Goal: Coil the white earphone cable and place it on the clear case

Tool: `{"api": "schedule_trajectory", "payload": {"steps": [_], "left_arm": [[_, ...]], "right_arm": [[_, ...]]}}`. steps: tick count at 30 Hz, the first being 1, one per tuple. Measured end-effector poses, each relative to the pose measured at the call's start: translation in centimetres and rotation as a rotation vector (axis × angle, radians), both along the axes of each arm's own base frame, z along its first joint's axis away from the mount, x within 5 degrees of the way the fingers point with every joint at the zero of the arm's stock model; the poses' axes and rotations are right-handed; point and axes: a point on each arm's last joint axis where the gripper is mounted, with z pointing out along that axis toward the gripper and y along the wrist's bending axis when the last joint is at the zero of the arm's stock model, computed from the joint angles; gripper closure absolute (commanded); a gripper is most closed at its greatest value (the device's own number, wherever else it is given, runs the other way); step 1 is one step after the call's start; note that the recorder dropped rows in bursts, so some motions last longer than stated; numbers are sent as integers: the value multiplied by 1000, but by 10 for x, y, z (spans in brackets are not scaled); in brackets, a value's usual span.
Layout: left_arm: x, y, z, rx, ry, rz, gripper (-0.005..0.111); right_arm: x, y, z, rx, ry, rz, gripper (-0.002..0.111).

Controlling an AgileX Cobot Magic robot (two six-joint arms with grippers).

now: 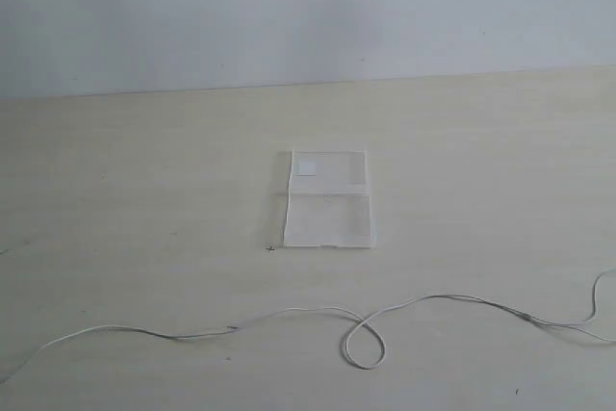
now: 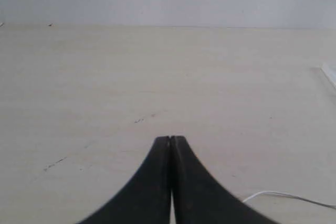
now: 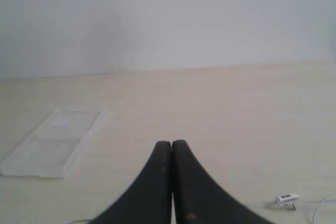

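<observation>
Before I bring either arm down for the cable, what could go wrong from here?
1. The white earphone cable is thin and flat on the pale table; the left gripper and right gripper, both shut, may skid over it.
2. Pulling either side could cinch its loop into a knot.
3. The clear case lies close by; a dragged cable could shove it.

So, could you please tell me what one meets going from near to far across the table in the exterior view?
White earphone cable, strung out crosswise with one small loop → clear case, lying flat → far edge of the table → wall.
</observation>
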Motion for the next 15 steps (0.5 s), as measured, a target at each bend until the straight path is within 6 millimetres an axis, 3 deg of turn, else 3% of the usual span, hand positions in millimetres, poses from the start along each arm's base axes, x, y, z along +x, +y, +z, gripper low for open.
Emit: {"api": "schedule_trajectory", "payload": {"steps": [8, 15], "left_arm": [[0, 0, 0, 0, 0, 0, 107], [0, 0, 0, 0, 0, 0, 107]], "right_arm": [[1, 0, 8, -4, -92, -2, 108], [0, 0, 29, 21, -316, -3, 108]]}}
